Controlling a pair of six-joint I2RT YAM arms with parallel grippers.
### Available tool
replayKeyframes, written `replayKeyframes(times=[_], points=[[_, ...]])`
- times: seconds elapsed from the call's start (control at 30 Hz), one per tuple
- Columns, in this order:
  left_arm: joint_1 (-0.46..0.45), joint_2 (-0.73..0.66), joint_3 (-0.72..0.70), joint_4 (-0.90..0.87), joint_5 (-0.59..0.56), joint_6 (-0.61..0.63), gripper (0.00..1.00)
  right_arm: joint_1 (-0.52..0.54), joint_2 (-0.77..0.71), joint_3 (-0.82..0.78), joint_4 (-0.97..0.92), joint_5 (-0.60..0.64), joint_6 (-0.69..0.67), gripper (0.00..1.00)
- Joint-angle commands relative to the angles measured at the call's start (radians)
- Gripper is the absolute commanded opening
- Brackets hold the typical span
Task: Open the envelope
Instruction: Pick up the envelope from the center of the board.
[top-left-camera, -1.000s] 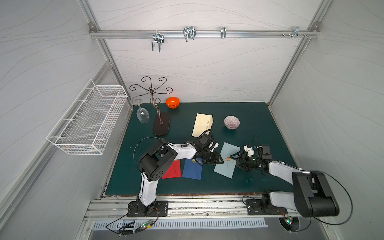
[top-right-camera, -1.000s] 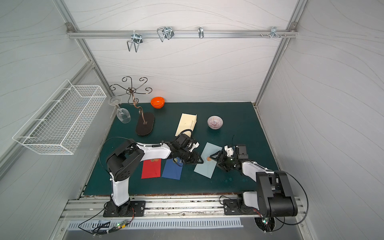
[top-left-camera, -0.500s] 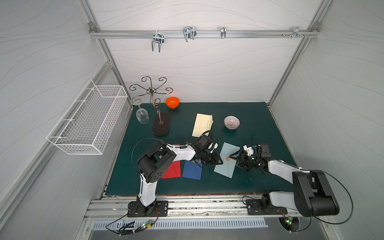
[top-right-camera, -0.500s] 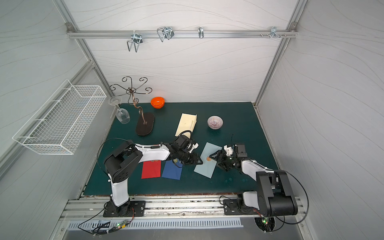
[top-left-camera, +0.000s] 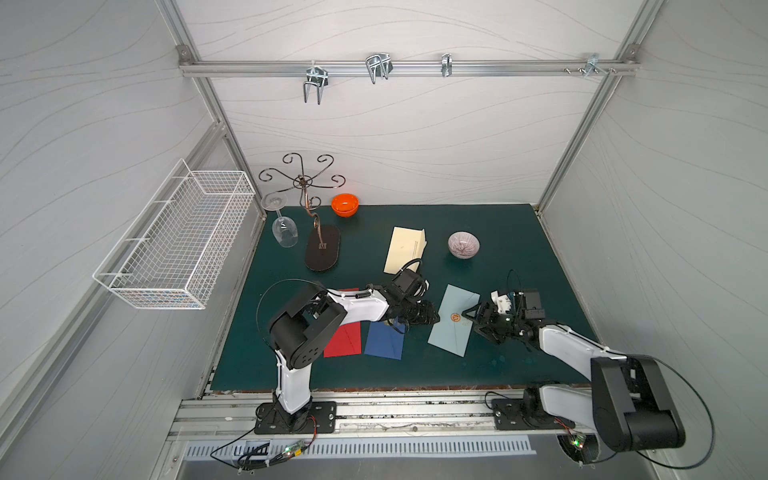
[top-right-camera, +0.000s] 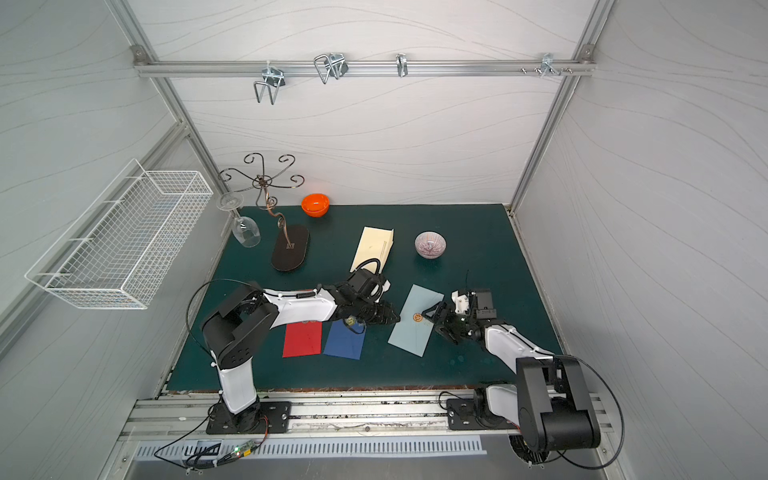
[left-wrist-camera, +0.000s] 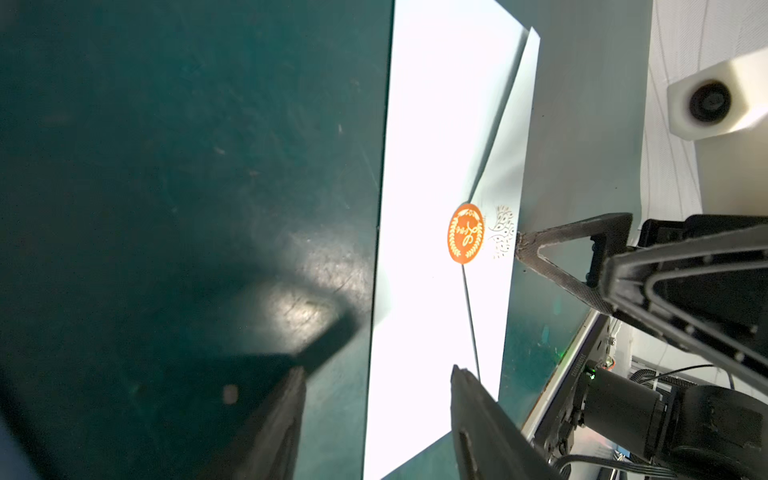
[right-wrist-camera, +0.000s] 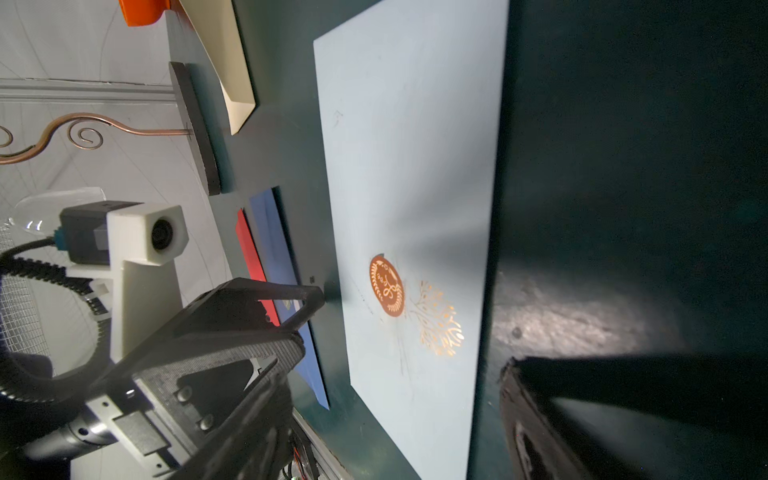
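Note:
A light blue envelope (top-left-camera: 451, 334) (top-right-camera: 409, 338) lies flat on the green mat, flap side up and closed by an orange seal (top-left-camera: 456, 318) (left-wrist-camera: 466, 233) (right-wrist-camera: 386, 286). My left gripper (top-left-camera: 433, 318) (left-wrist-camera: 376, 370) is open low at the envelope's left edge. One of its fingertips is over the mat and the other over the paper. My right gripper (top-left-camera: 471, 322) (right-wrist-camera: 399, 370) is open at the opposite edge. One of its fingertips (left-wrist-camera: 524, 246) rests against that edge beside the seal. Neither gripper holds anything.
A dark blue envelope (top-left-camera: 384, 340) and a red envelope (top-left-camera: 343, 336) lie under the left arm. Behind are a cream envelope (top-left-camera: 405, 249), a patterned bowl (top-left-camera: 464, 245), an orange bowl (top-left-camera: 345, 204) and a glass stand (top-left-camera: 322, 253) with a wine glass (top-left-camera: 284, 235). A wire basket (top-left-camera: 174, 245) hangs on the left wall.
My right gripper is still at the envelope's right edge by the seal. The left gripper has hardly moved, and the envelope lies as before.

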Motion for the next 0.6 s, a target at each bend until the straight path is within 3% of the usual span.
replayKeyframes(times=[0.0,0.2,0.57], points=[[-0.003,0.01,0.074,0.007,0.003,-0.009,0.6,-0.001,0.004,-0.03,-0.107,0.05,-0.022,0.8],[-0.013,0.09,0.156,-0.06,0.081,0.011,0.59,-0.003,0.032,-0.025,-0.099,0.037,-0.024,0.77],[-0.022,0.139,0.16,-0.063,0.098,-0.009,0.59,-0.003,0.05,0.014,-0.144,0.056,-0.009,0.75]])
